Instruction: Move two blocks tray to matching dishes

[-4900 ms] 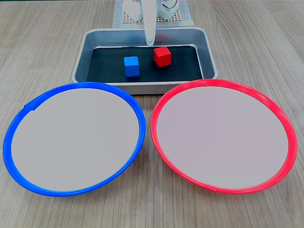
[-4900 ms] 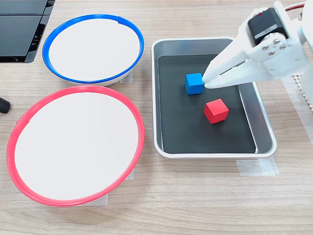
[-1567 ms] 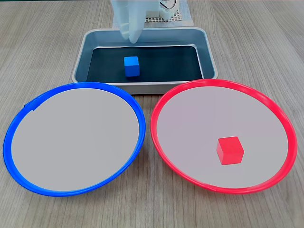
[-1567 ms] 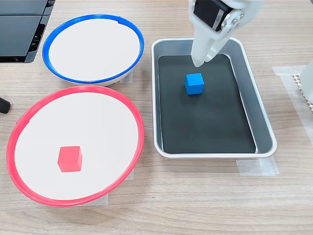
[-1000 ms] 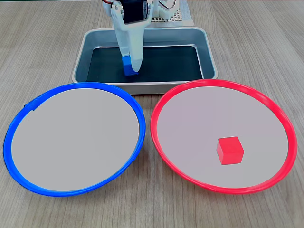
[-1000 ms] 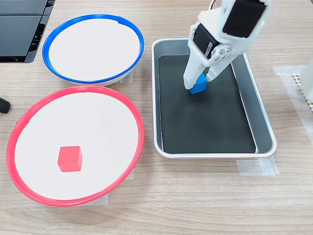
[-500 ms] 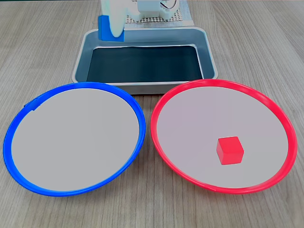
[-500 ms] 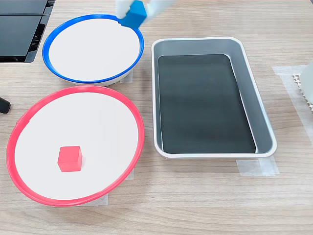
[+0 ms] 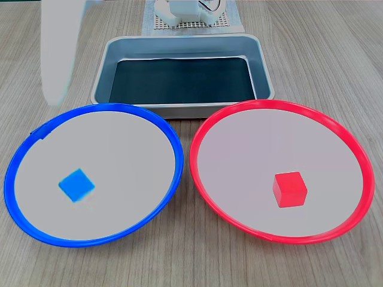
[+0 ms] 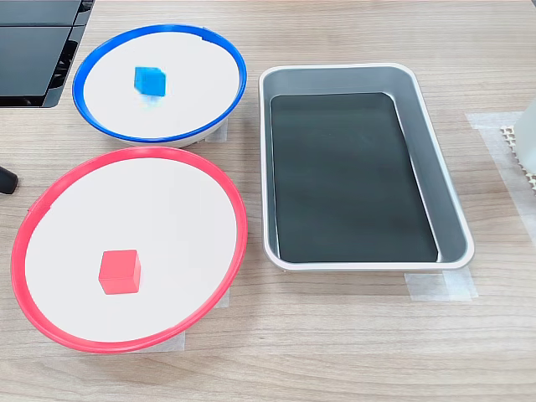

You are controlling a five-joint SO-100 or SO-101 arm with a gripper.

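Note:
The blue block [image 9: 76, 185] lies in the blue-rimmed dish [image 9: 36, 134], left of its centre, slightly blurred; in the other fixed view the blue block [image 10: 150, 81] sits in the blue dish [image 10: 228, 59]. The red block [image 9: 289, 189] rests in the red-rimmed dish [image 9: 206, 128], and it is seen again as the red block [image 10: 119, 271] in the red dish [image 10: 234, 209]. The tray [image 9: 179, 45] holds no block, its black bottom [image 10: 347, 176] bare. My gripper [image 9: 54, 98] is a blurred white shape above the blue dish's far left rim, open and holding nothing.
A white mesh mat [image 9: 191, 25] with the arm's base lies behind the tray. A black device [image 10: 38, 46] sits at the table's top left corner in the other fixed view. Tape strips [image 10: 440, 286] hold the tray down. Bare wood surrounds the dishes.
The blue block has left my gripper and now lies in the blue dish. My gripper has swung left, away from the tray's corner.

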